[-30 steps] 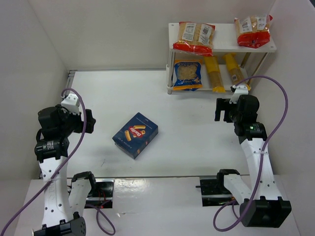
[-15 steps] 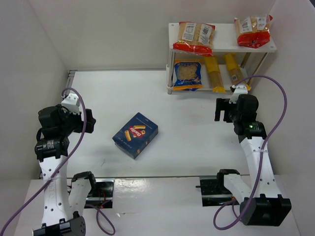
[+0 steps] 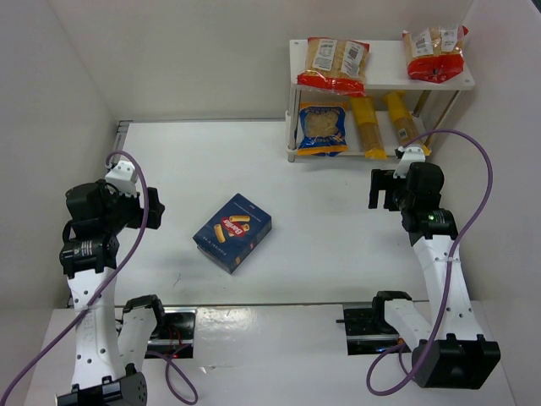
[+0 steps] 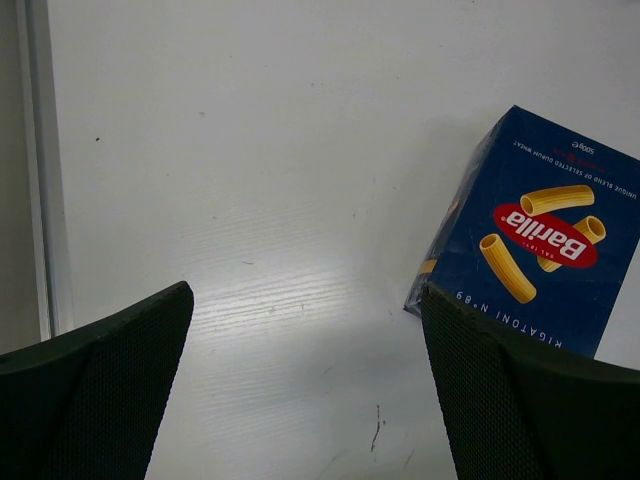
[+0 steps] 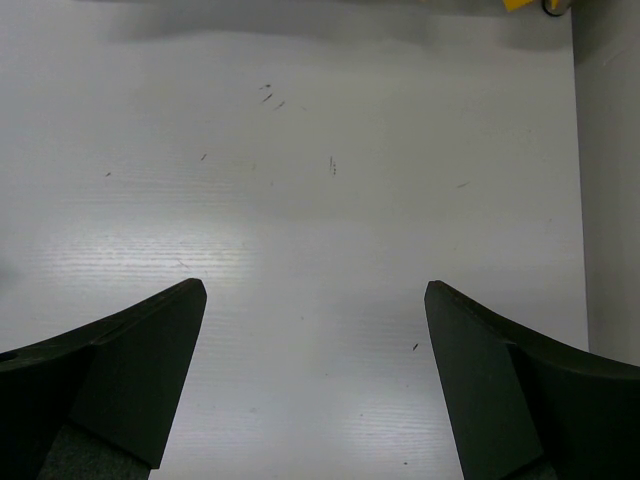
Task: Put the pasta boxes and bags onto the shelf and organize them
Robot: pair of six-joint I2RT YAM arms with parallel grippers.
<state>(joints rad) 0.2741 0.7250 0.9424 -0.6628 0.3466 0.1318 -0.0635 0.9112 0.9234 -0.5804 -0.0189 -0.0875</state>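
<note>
The dark-blue pasta box (image 3: 232,233) is the one task item not yet on the shelf (image 3: 385,66). It lies flat on the table (image 3: 321,203), label up and skewed. In the left wrist view it sits ahead and to the right of your left gripper (image 4: 305,292), its near corner just beside the right-hand finger (image 4: 520,400). That gripper stands wide open and holds nothing. The right gripper (image 5: 315,287) is also fully spread and empty over bare table, and the box is well off to its left. The left arm looks the better choice. Swing it right until the box sits between the fingers, and turn the wrist to line up with the box's long edges so the fingers close across its narrow width. Come down low before closing, because a flat box gives little side wall to catch. For placing, the gap on the upper board between the two red-edged bags (image 3: 336,63) looks like the likeliest room. The lower level already carries the blue-edged bag (image 3: 321,128) and the spaghetti bags (image 3: 365,125).
</note>
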